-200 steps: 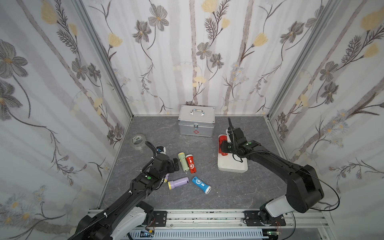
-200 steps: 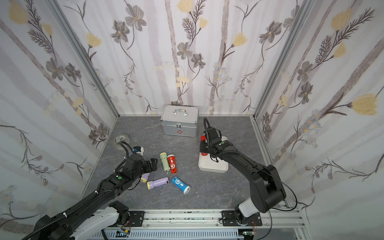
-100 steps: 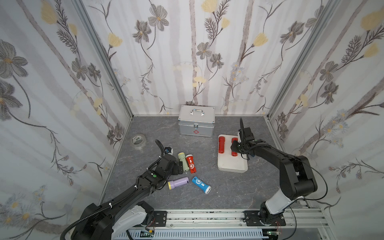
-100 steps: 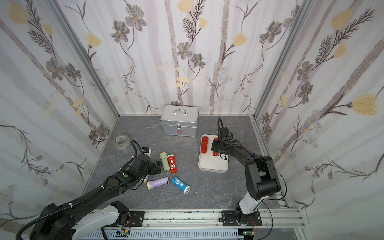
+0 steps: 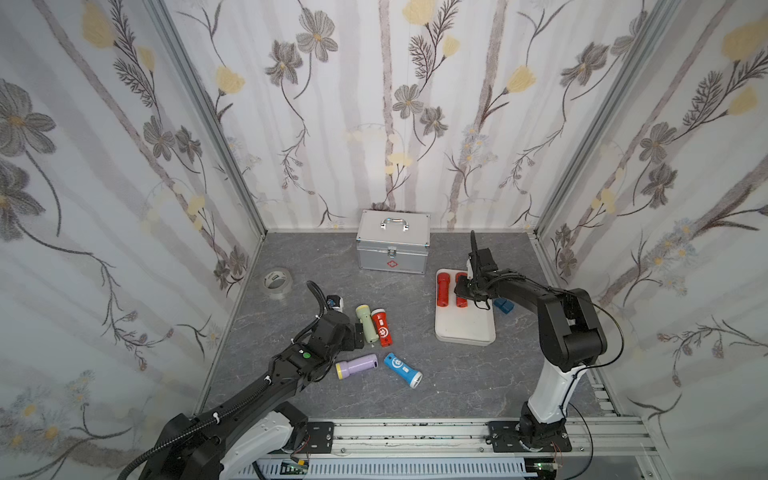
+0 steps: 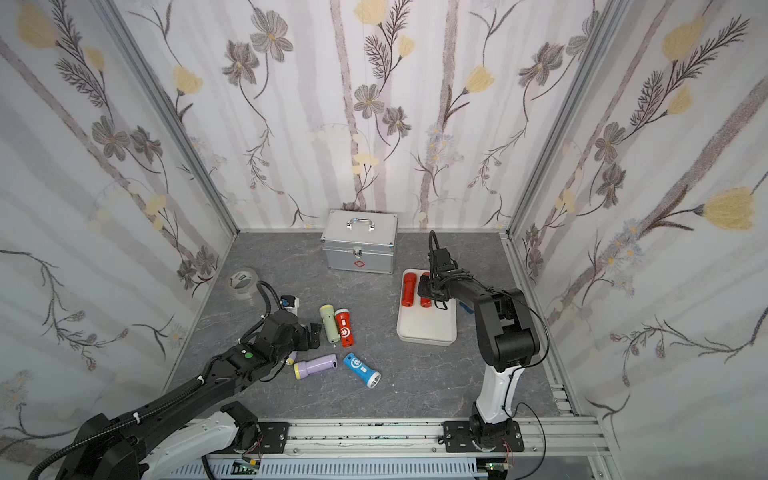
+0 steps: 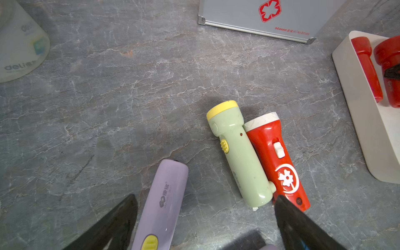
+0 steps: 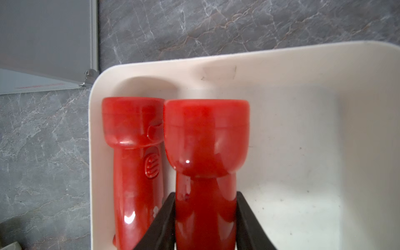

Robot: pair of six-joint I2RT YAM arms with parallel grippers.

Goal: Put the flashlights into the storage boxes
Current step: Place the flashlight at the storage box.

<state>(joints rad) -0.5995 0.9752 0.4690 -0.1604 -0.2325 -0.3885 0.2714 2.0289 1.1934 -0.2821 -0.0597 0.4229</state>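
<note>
Your right gripper (image 8: 205, 193) is clamped on the handle of a plain red flashlight (image 8: 205, 134), with its black fingers (image 8: 160, 225) pressed against either side. You hold that flashlight within the white tray (image 8: 303, 129), at the end nearest the silver case (image 5: 392, 249). It sits just beside and parallel to the other plain red flashlight (image 8: 134, 173), which lies along the tray's rim. Whether the held one rests on the tray floor, you cannot tell.

Your left gripper (image 7: 205, 196) hangs over the grey table (image 7: 129, 86) with its jaws wide apart, gripping nothing. One lilac flashlight (image 7: 166, 194) lies below it, between its fingers. The pale green flashlight (image 7: 238, 160) and the red emblem flashlight (image 7: 277, 160) lie touching, side by side, just ahead. In both top views the second lilac flashlight (image 5: 357, 365) and the blue flashlight (image 5: 402, 369) lie near each other on the table, well apart from the tray.
</note>
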